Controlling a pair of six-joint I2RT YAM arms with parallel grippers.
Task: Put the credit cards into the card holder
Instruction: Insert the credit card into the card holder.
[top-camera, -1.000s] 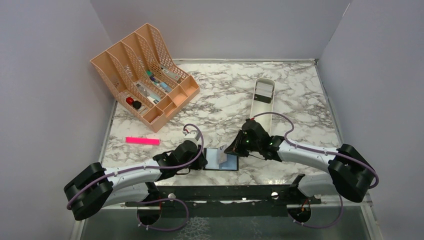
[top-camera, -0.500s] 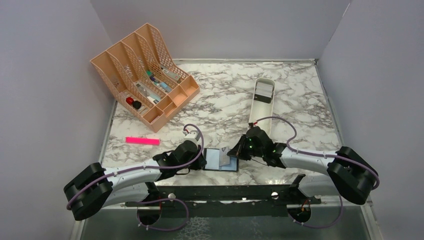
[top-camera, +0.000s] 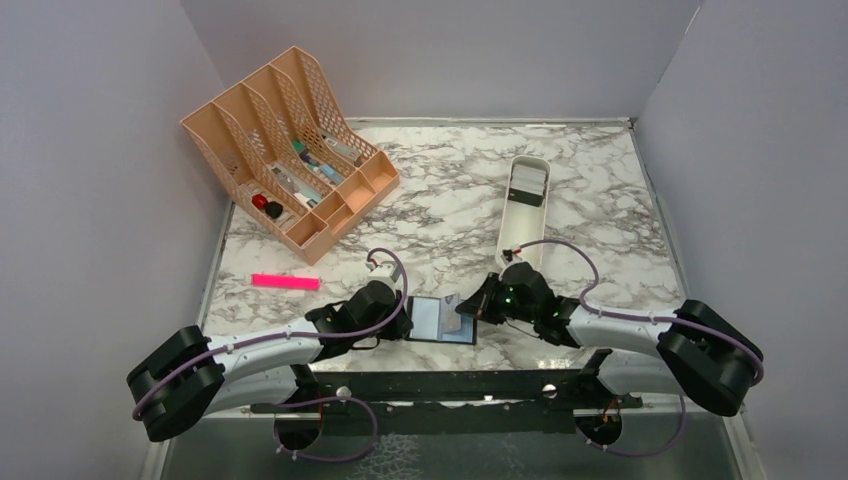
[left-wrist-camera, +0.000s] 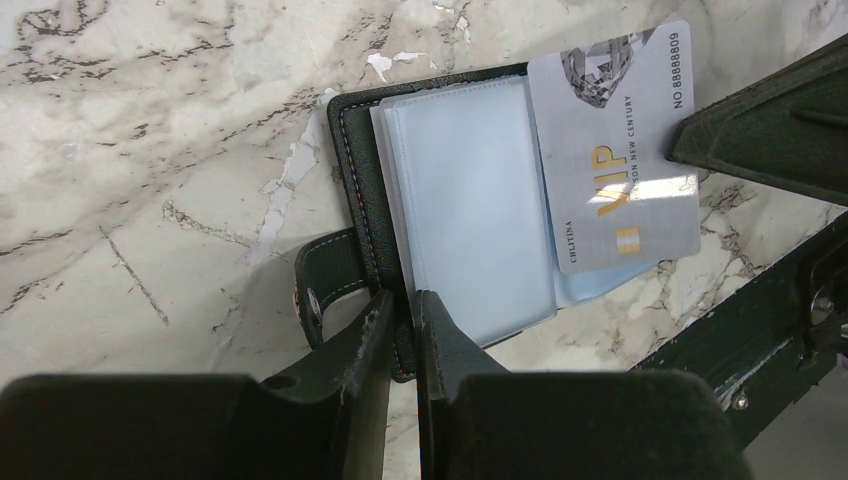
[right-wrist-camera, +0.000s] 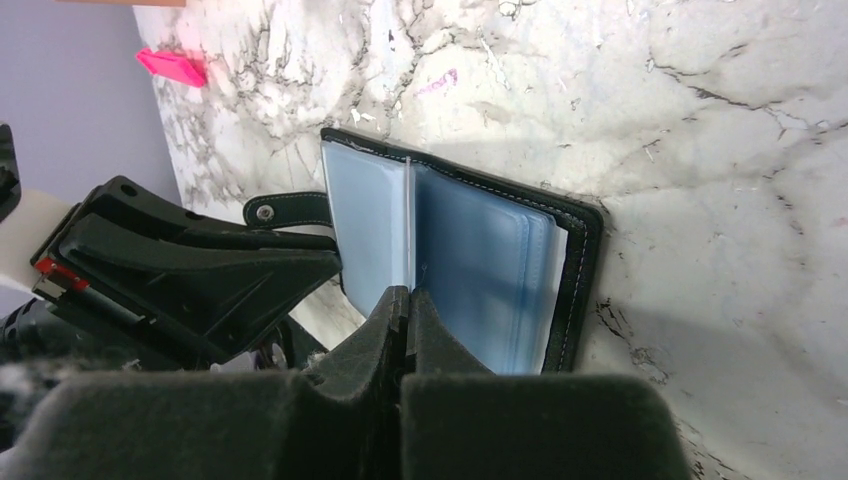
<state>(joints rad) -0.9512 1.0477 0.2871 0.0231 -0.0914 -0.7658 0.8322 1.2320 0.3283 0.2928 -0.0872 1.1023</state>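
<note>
The card holder (top-camera: 428, 319) lies open near the table's front edge, a dark leather cover with clear sleeves (left-wrist-camera: 470, 225). My left gripper (left-wrist-camera: 403, 302) is shut on the cover's left edge, beside its snap strap. My right gripper (right-wrist-camera: 408, 296) is shut on a silver credit card marked VIP (left-wrist-camera: 615, 160). The card rests slanted over the right half of the sleeves. In the right wrist view it shows edge-on as a thin white line (right-wrist-camera: 408, 225) above the holder (right-wrist-camera: 490, 265). More dark credit cards (top-camera: 528, 184) sit in a long white tray (top-camera: 519, 222).
A peach desk organiser (top-camera: 290, 160) with small items stands at the back left. A pink marker (top-camera: 285, 282) lies behind my left arm. Grey walls close in the left, back and right sides. The black mounting rail (top-camera: 440, 385) runs along the front edge.
My right gripper has carried the card down and toward the front, staying over the holder's sleeves. My left gripper stays on the cover.
</note>
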